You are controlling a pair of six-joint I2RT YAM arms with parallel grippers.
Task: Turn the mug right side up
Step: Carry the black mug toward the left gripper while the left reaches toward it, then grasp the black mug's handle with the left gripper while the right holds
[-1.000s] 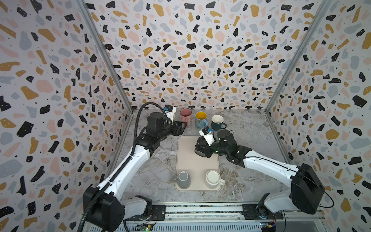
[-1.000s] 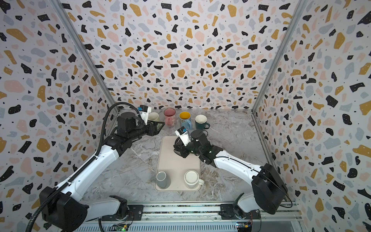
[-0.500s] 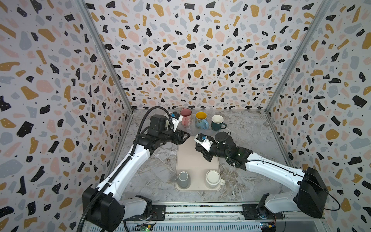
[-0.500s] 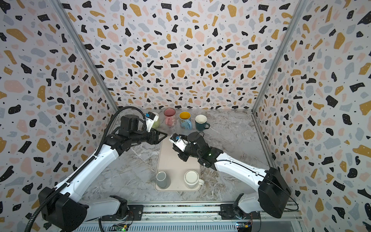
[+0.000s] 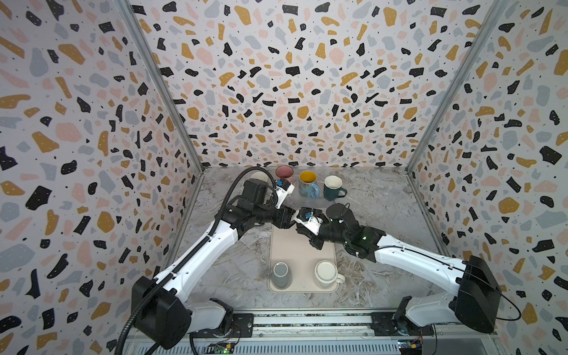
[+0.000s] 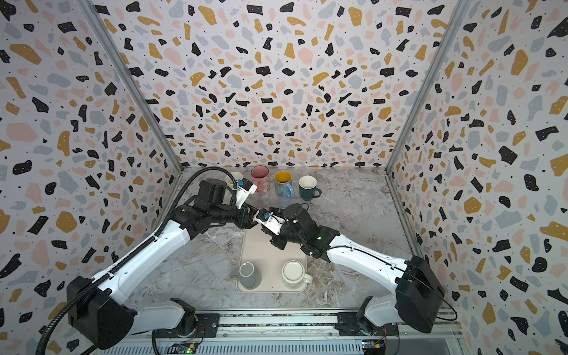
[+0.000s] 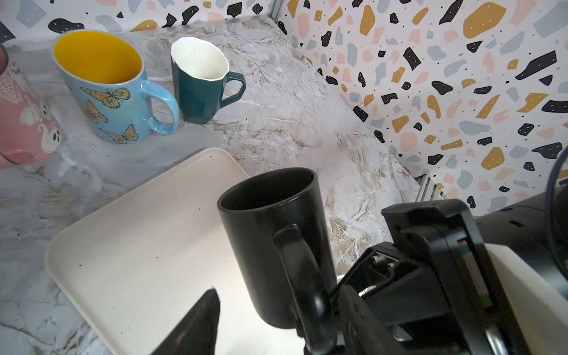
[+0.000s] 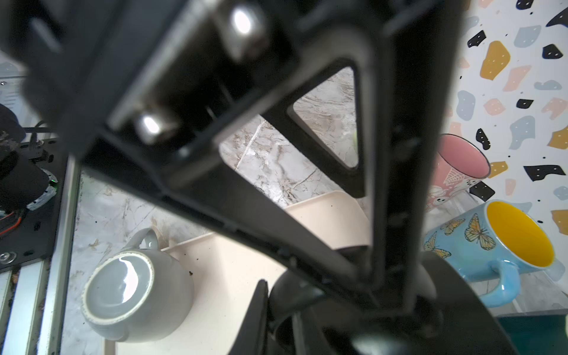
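Observation:
The black mug (image 7: 273, 233) hangs over the far end of the beige tray (image 7: 138, 246). Its open mouth points toward the back mugs and its handle faces the left wrist camera. My right gripper (image 8: 276, 310) is shut on that handle. My left gripper (image 7: 264, 310) is open around the mug's base. One of its fingers (image 7: 203, 322) stands apart from the mug wall and the other is beside the handle. In both top views the left gripper (image 5: 284, 218) and right gripper (image 5: 299, 226) meet there, and they hide the mug.
A grey mug (image 5: 280, 273) and a cream mug (image 5: 326, 272) sit upside down at the tray's near end. Pink (image 5: 284, 172), butterfly-blue (image 5: 308, 184) and dark green (image 5: 333, 187) mugs stand upright along the back. A pale mug (image 5: 259, 176) is behind the left arm.
The left gripper came down and right from the back mugs to the tray's far end. The right gripper carried the black mug a little left to meet it.

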